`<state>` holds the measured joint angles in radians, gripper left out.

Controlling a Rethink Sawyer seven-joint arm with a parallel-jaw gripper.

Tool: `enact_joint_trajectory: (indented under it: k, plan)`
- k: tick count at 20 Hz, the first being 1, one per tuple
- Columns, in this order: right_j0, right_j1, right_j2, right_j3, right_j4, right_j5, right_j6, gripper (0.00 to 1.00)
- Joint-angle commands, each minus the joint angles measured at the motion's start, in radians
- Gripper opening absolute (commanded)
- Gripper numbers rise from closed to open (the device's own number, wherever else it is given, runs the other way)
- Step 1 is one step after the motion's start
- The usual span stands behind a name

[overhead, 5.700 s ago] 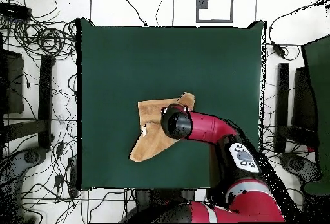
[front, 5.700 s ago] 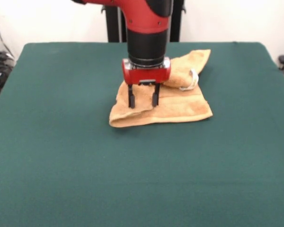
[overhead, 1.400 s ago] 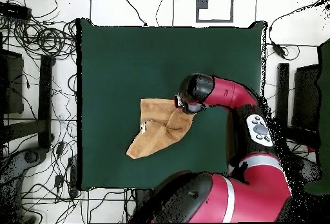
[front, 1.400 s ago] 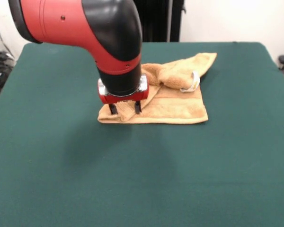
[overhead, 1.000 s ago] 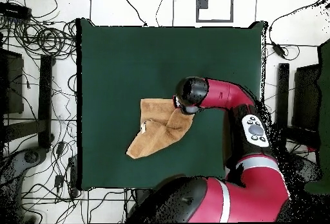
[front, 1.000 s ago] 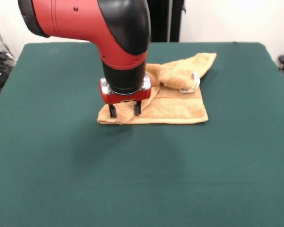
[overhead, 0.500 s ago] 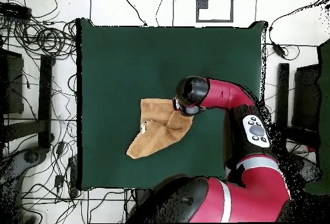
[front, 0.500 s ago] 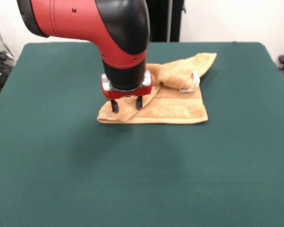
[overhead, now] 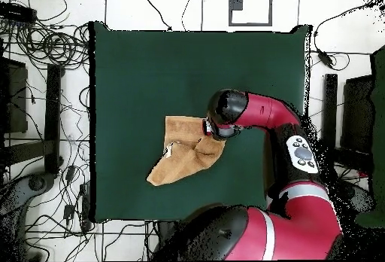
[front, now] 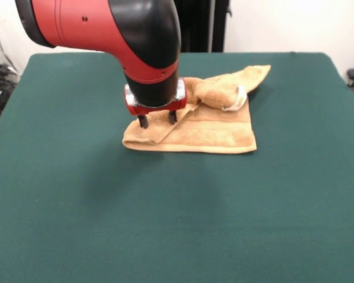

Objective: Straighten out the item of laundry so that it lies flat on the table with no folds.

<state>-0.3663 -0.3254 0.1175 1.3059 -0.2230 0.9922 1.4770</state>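
The orange-tan towel (front: 215, 132) lies crumpled on the green table (front: 76, 200), with its far right part bunched up around the white tag (front: 240, 99). My gripper (front: 157, 120) points down at a slant over the towel's left end. It is open over the cloth. In the overhead view the towel (overhead: 179, 159) is a skewed, folded shape, and the arm's wrist (overhead: 222, 114) covers the gripper at the towel's right corner.
The arm's red and black elbow (front: 106, 26) fills the upper left of the front view. Bare green cloth (overhead: 165, 63) surrounds the towel on all sides. Cables and stands lie on the floor beyond the table's edges (overhead: 45, 86).
The gripper has shifted a little away from the front camera. Part of the towel slid slightly with it.
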Motion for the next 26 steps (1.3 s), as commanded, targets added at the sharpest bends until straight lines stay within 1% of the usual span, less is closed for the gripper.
enact_joint_trajectory:
  k: [1,7,13,15,18,22,24,26]
  plan:
    - [-0.002,0.069,0.106,0.041,0.029,0.105,-0.027,1.0]
    - [-0.004,0.069,0.103,0.041,0.019,0.087,-0.032,1.0]
    - [0.004,0.038,0.072,0.045,0.001,0.124,-0.026,1.0]
    - [0.001,0.02,0.058,0.045,-0.018,0.132,-0.041,1.0]
    - [-0.002,-0.01,0.027,0.024,-0.078,0.134,-0.097,1.0]
    - [-0.026,-0.054,0.006,0.001,-0.118,0.225,-0.154,1.0]
    - [-0.033,-0.071,0.004,-0.014,-0.133,0.274,-0.167,1.0]
    - [-0.041,-0.089,0.008,-0.014,-0.149,0.298,-0.171,1.0]
